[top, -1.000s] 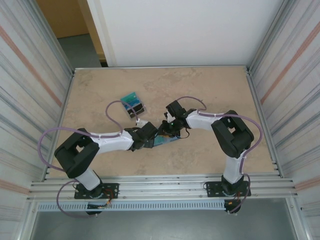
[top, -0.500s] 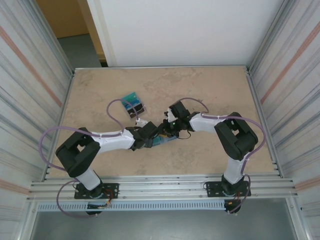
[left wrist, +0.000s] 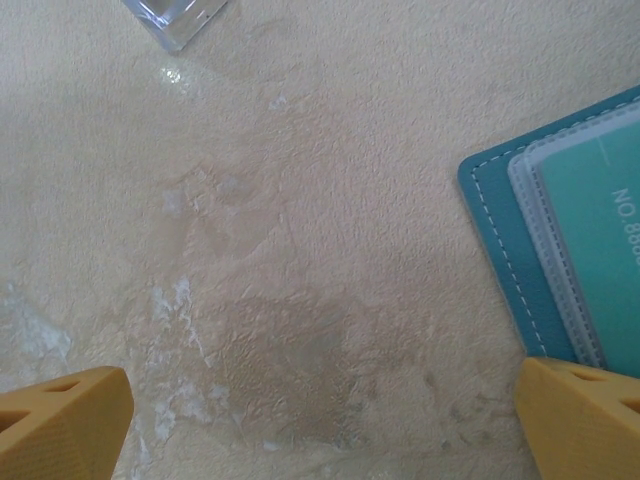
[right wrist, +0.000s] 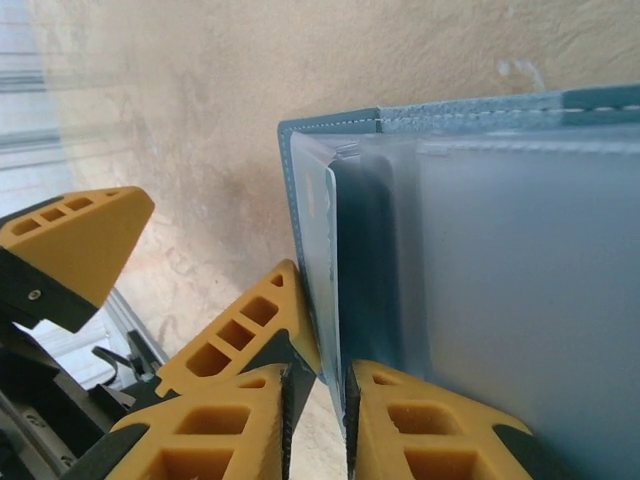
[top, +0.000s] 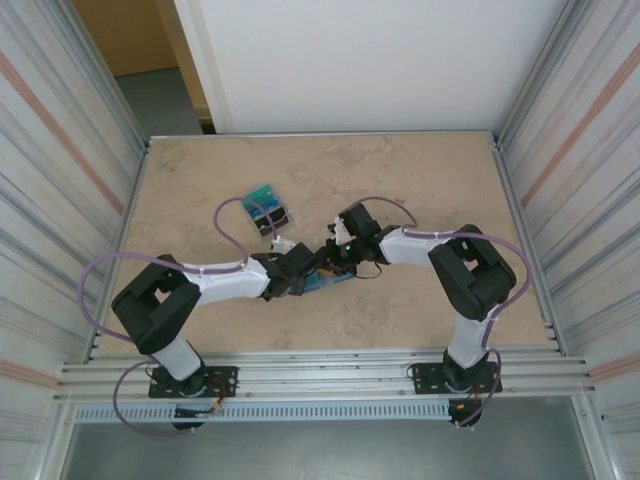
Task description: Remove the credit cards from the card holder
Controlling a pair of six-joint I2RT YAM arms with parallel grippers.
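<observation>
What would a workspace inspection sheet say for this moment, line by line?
Surface: beige stone-patterned table, pale smudges in places.
Job's things: blue card holder, inner pockets up, between the arms; a teal card in its frosted pocket; card pile apart, further back left.
Clutter: one clear plastic corner, cannot identify.
Grippers: left gripper, jaws wide open, empty, beside the card holder; right gripper, jaws nearly shut on the card holder's pocket edge.
Cables: purple cables looping off both arms; one passes close to the card pile.
Surroundings: ribbed metal walls at the sides, white panel behind.
</observation>
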